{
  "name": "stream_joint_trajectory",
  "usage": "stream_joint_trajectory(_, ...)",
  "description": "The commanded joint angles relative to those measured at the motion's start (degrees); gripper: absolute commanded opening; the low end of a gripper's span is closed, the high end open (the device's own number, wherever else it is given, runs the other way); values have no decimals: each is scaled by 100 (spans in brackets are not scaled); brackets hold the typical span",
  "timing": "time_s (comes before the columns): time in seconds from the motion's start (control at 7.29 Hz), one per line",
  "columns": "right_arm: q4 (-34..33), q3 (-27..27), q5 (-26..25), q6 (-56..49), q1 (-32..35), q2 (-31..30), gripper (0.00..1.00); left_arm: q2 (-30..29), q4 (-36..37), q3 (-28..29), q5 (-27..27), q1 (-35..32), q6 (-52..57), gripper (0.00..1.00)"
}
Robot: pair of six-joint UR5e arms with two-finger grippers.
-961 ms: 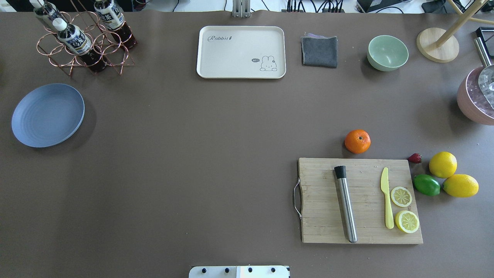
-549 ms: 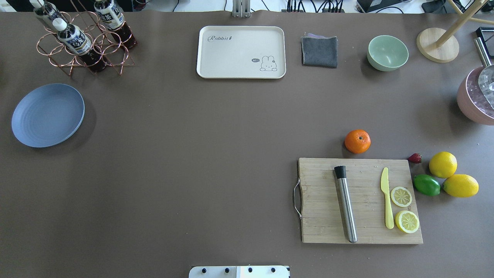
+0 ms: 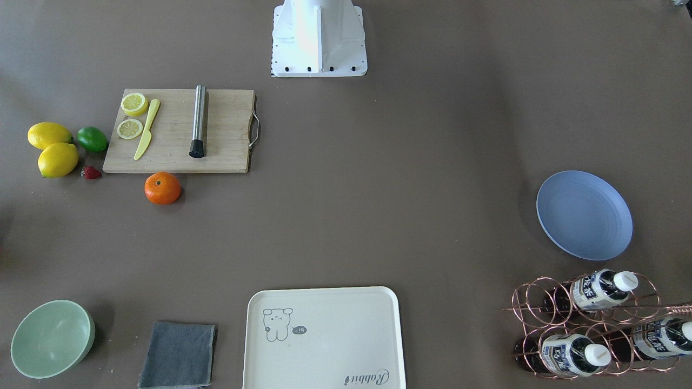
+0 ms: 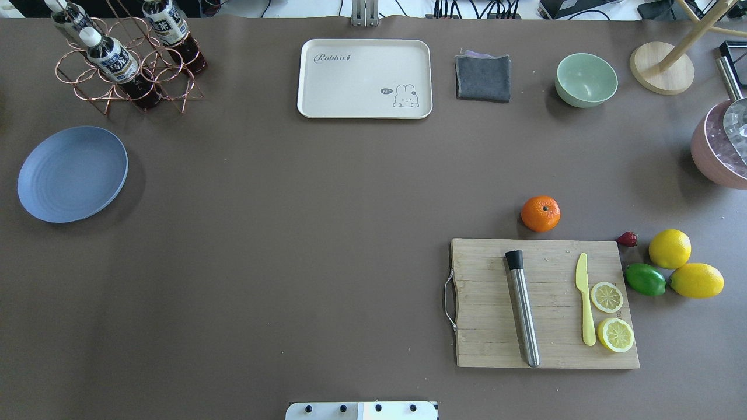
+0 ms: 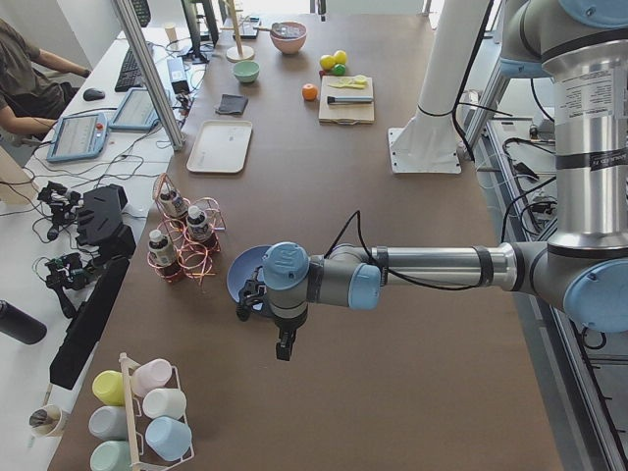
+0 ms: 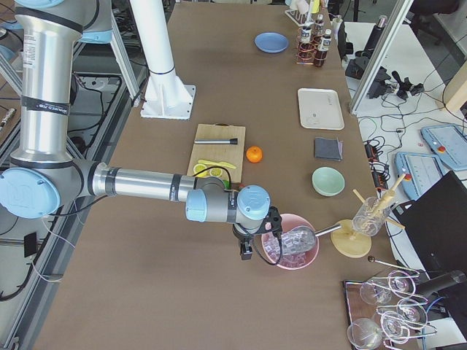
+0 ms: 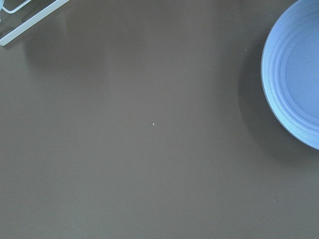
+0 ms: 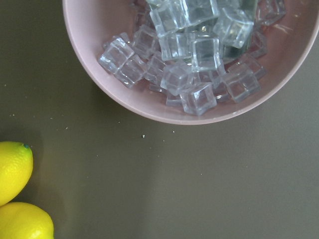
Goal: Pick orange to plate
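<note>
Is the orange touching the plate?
Apart. The overhead view shows the orange on the right half of the table and the plate near its left edge, with wide bare tabletop between them.

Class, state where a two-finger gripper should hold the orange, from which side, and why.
Probably grip the orange across its widest middle, straight down from above. It is round, dimple up, and the cutting board lies close beside it, so pinch along the board's edge, not across it.
</note>
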Motion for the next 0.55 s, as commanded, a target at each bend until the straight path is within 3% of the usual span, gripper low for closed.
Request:
stream_joint_trajectory(0.0, 24, -12, 282, 4, -7, -25, 100, -558, -721, 551, 2, 497, -1013, 98)
stream_joint_trajectory(0.27, 51, 223, 344, -40, -24, -52, 100, -1102, -2198, 1692, 10, 1147, -2268, 98)
stream_joint_trajectory(0.41, 85, 242, 379, -49, -120, -26, 100, -1175, -2561, 1898, 28, 1534, -2431, 98)
